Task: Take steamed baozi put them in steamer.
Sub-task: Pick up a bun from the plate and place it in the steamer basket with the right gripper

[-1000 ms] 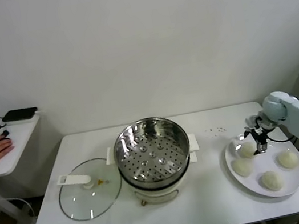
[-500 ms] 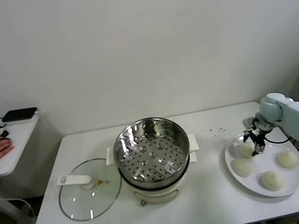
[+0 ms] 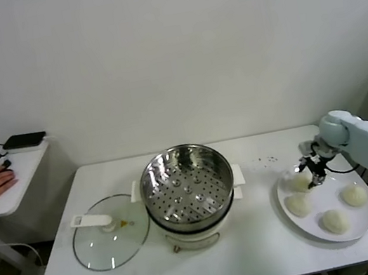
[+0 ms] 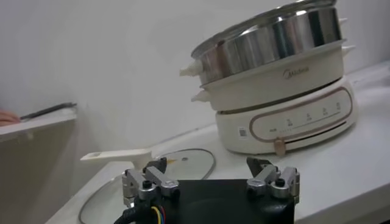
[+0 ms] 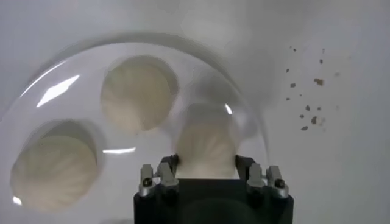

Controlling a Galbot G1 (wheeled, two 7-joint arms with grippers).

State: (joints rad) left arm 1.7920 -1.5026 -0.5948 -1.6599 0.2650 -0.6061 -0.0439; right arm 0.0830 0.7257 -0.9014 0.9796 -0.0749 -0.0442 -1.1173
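So far you have nothing in the steamer (image 3: 186,183): its perforated steel basket sits bare on the white cooker base at the middle of the table (image 3: 261,252), and all four steamed baozi (image 3: 334,221) are on the white plate (image 3: 366,218) at the robot's right. The glass lid (image 3: 108,233) lies flat on the table on the steamer's other side, so the way in is open. Your right gripper (image 3: 311,175) is down at the plate's far edge, over the bun nearest the steamer (image 5: 206,145); in the right wrist view that bun fills the gap between the two fingers, which sit against its sides, so you appear to have it clamped but not yet lifted. The right arm reaches in from the table's right edge with the wrist bent down toward the plate. Your left gripper (image 4: 210,181) waits low at the table's near edge, fingers apart and holding nothing. All four transfers are ahead of you, this one first.
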